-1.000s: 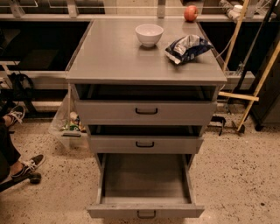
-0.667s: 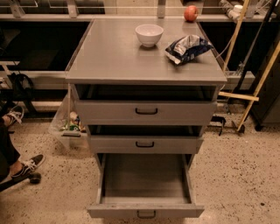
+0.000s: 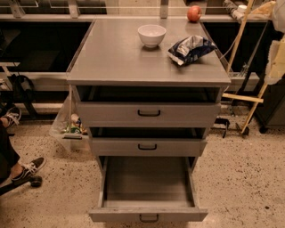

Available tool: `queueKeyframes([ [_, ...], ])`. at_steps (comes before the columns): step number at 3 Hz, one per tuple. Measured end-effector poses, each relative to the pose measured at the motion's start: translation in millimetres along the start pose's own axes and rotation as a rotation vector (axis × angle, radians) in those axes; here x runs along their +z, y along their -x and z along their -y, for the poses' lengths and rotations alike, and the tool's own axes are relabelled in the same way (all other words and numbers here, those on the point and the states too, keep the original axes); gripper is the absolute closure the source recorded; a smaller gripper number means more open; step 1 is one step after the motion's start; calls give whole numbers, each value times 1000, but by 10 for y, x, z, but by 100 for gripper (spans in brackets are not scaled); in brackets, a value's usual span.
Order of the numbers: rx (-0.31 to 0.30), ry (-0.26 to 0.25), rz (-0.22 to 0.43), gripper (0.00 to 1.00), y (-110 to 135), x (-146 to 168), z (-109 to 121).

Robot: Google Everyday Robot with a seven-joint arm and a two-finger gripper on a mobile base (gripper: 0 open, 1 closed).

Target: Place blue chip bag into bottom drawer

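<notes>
In the single camera view my gripper shows at the right edge, wide open, and it holds nothing that I can see. The crinkled dark-blue and white foil chip bag [image 3: 192, 48] lies on the flat grey metal cabinet top [image 3: 120, 60], towards the far right corner and close to the right edge. The low grey metal bottom drawer [image 3: 148, 182] with its small black handle is pulled well out, its flat inside bare. I judge the task to be at its start: the drawer is ready and the bag has not yet been picked up. The next move calls for reaching over the top, closing on the bag's puffed middle without crushing it or nudging it off the edge, then carrying it forward and down into the drawer. The round white bowl [image 3: 152, 35] sits just left of the bag, apart from it, and a red apple [image 3: 194, 13] rests on the ledge behind. The two taller-fronted grey drawers [image 3: 149, 129] above jut out a little, so I would lower the bag in front of them. Leaning wooden poles [image 3: 249, 89] crowd the right side, and a person's dark sneaker [image 3: 27, 169] rests on the floor to the left.
</notes>
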State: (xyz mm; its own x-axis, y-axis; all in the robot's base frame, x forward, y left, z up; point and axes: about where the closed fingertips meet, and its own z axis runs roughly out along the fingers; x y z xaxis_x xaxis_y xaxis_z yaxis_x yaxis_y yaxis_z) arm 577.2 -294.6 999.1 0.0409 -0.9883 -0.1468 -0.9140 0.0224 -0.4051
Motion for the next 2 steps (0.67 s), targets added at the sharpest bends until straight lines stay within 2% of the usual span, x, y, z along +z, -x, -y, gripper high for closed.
queueKeyframes([
  [1,0,-2,0,0,0,6,8],
  [2,-11,-59,35,0,-11,1,161],
])
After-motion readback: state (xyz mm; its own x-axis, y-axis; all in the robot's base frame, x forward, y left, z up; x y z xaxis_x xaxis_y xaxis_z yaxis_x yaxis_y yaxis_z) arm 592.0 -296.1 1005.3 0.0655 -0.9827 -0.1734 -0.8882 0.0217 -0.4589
